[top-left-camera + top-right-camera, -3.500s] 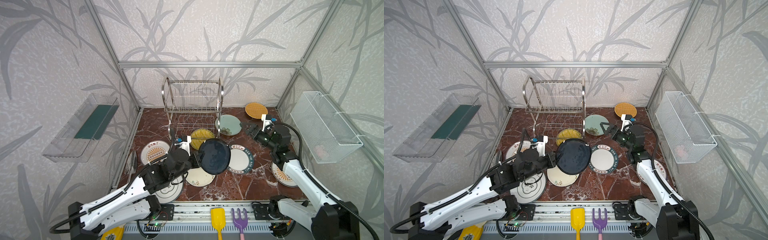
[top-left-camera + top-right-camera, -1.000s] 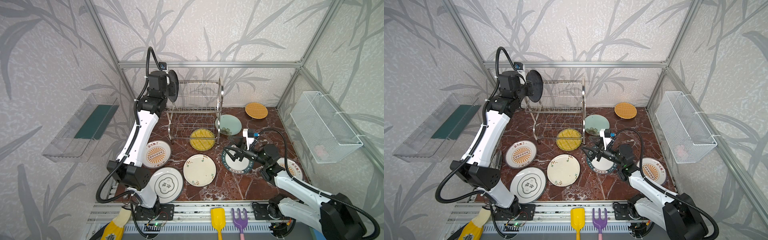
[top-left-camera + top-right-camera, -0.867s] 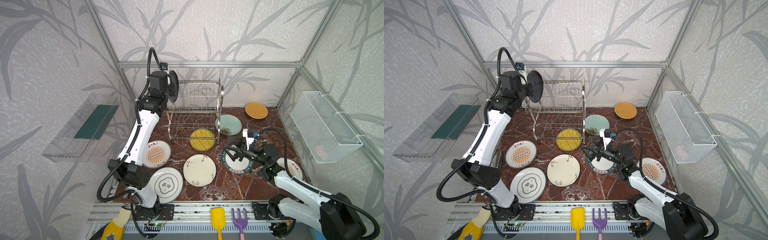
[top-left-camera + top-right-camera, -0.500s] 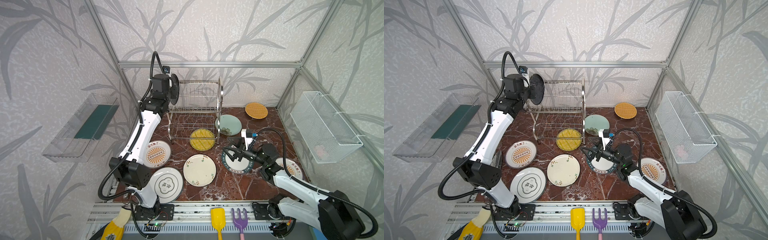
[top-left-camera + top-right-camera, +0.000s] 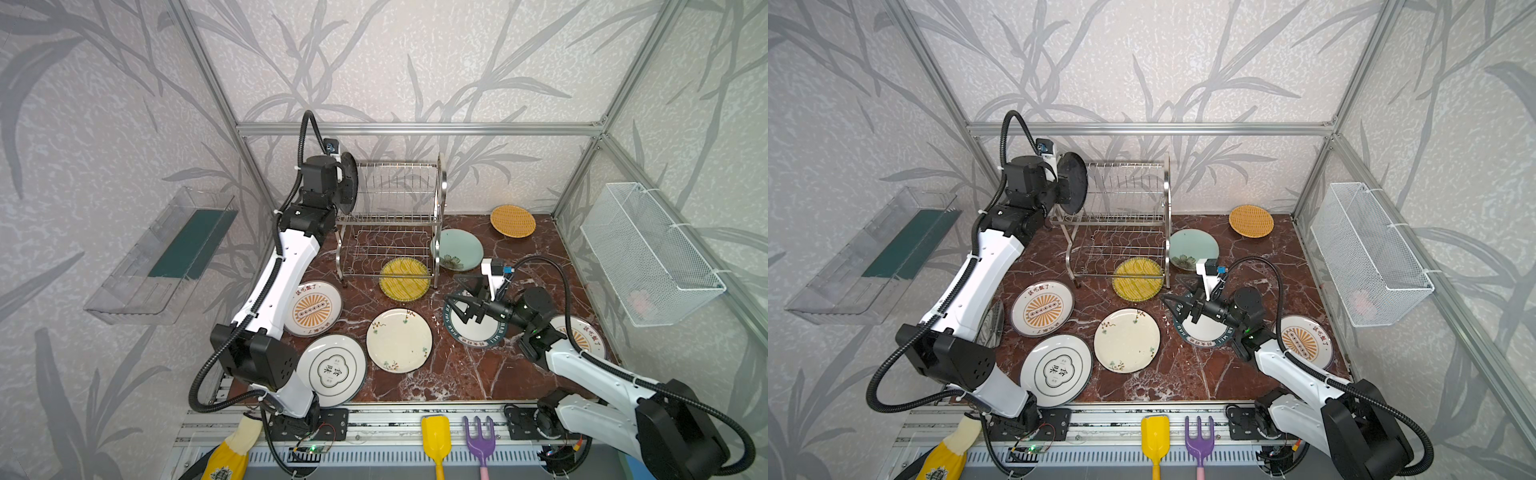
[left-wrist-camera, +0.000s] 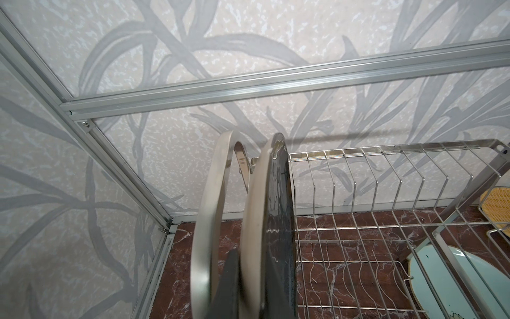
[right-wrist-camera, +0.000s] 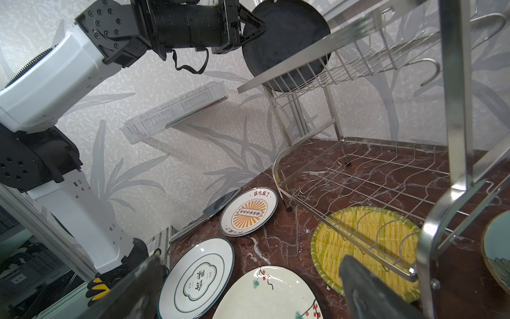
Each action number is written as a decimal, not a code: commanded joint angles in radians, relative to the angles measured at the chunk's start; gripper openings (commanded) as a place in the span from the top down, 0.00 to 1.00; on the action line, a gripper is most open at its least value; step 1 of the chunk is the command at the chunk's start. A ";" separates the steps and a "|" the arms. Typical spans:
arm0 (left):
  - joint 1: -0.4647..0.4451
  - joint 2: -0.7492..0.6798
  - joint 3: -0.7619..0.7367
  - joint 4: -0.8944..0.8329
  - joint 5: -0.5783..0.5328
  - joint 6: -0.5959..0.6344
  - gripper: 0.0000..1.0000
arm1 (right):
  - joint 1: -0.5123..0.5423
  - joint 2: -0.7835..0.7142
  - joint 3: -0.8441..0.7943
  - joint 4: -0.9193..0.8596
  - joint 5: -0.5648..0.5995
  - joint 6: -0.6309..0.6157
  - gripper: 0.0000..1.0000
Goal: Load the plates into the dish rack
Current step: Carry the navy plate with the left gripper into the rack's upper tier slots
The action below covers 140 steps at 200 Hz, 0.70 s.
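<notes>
The left gripper [image 5: 1062,186] is clamped on the rim of the black plate [image 5: 1074,182], high at the left end of the upper tier of the rack [image 5: 441,208]. From its fingers [image 6: 229,284] the plate runs straight out, on edge, its face in line with the slot wires [image 6: 334,193]. In the left wrist view it stands just inside the arched end frame [image 6: 207,221], with the first wire on its far side. The right wrist view shows its lower edge dipped behind the tier's front rail, so I judge it is in or just above the end slot; whether the rim bears on the wires cannot be told. The coming move turns on that line: down along the plate's own plane, no twist, then release.

The right gripper [image 5: 459,296] has its fingers wide apart and holds nothing. The rimmed plate [image 5: 473,334] lies flat well beneath the fingertips, so this arm is the nearer one for it.

The table [image 5: 457,382] is dark red marble, likely hard and slick. The cream plate [image 5: 399,340] and the others lie low and well away from the left fingers. Room is tight there: the wall [image 6: 82,193] and corner post stand close on the outer side, and the end frame is just beside the plate
</notes>
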 commanded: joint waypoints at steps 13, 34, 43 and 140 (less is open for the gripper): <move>-0.009 -0.071 -0.011 0.090 -0.027 0.001 1.00 | 0.007 -0.002 0.025 0.016 0.005 -0.008 0.01; -0.013 -0.077 -0.034 0.104 -0.031 -0.004 1.00 | 0.008 -0.007 0.025 0.013 0.003 -0.009 0.01; -0.014 -0.076 -0.036 0.103 -0.033 -0.006 1.00 | 0.008 -0.010 0.025 0.009 0.005 -0.011 0.01; -0.017 -0.084 -0.036 0.101 -0.064 0.000 0.74 | 0.010 -0.015 0.027 0.002 0.009 -0.014 0.01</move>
